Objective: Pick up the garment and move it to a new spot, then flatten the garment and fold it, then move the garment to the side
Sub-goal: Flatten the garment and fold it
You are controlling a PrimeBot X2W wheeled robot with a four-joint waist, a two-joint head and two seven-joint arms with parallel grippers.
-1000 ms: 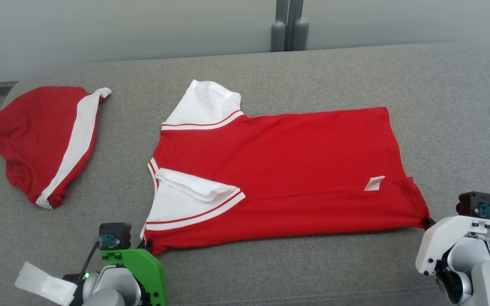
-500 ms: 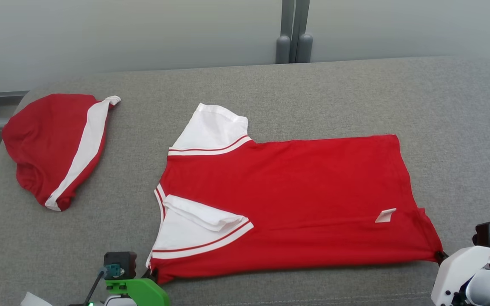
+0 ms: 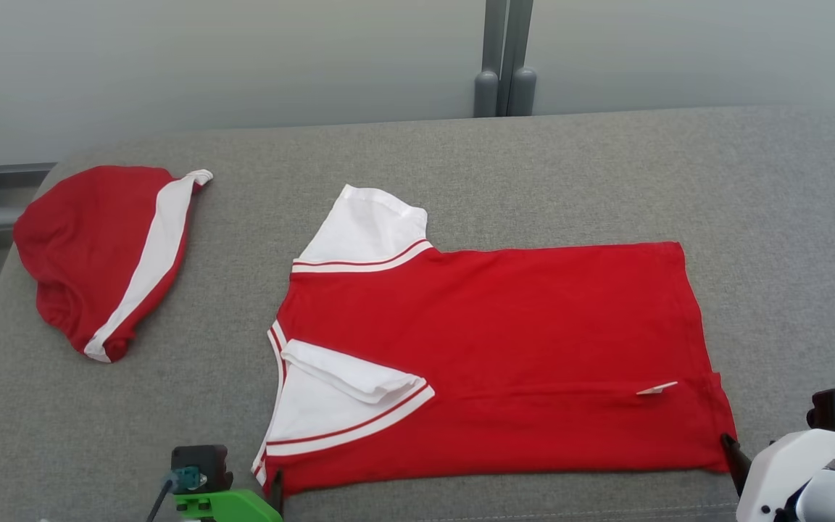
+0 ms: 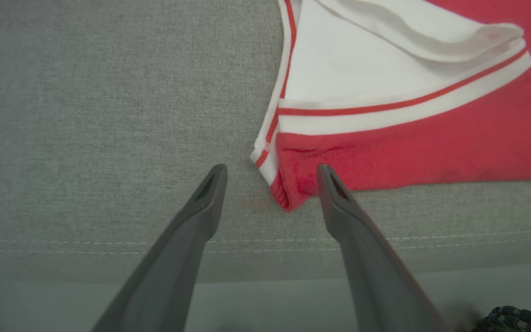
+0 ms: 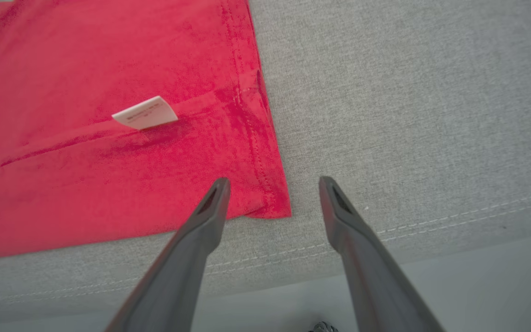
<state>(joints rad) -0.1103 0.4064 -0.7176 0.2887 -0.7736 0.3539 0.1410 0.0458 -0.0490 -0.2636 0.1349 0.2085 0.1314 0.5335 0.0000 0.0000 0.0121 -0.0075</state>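
Both claws have just let go. One second ago each was closed on a near corner of the shirt; now the left claw (image 4: 271,168) stands with its fingers spread, and the collar-end corner (image 4: 288,196) lies loose on the fabric between them. The right claw (image 5: 274,180) is likewise spread, with the hem corner (image 5: 270,210) between its fingers. Whether either finger touches the cloth cannot be told. Neither claw holds anything.

Meaning for the task: the shirt (image 3: 490,348) has been set down at its spot and the pull on its near edge is finished. It lies flat and sideways beyond both claws, collar towards the left claw and hem towards the right claw. The near sleeve (image 3: 345,395) is turned in over the body, and a long crease runs from it to the label (image 5: 145,114). The judgement is that the remaining folds and the move to the side are not yet done.

Surface: the desk (image 3: 606,167) has a grey woven cover, with a stitched seam (image 4: 85,242) along the edge nearest the claws. A second red and white garment (image 3: 98,254) lies bunched well beyond the left claw, apart from the shirt.

Room: behind the far edge stand two grey posts (image 3: 504,80) against a pale wall (image 3: 243,58).
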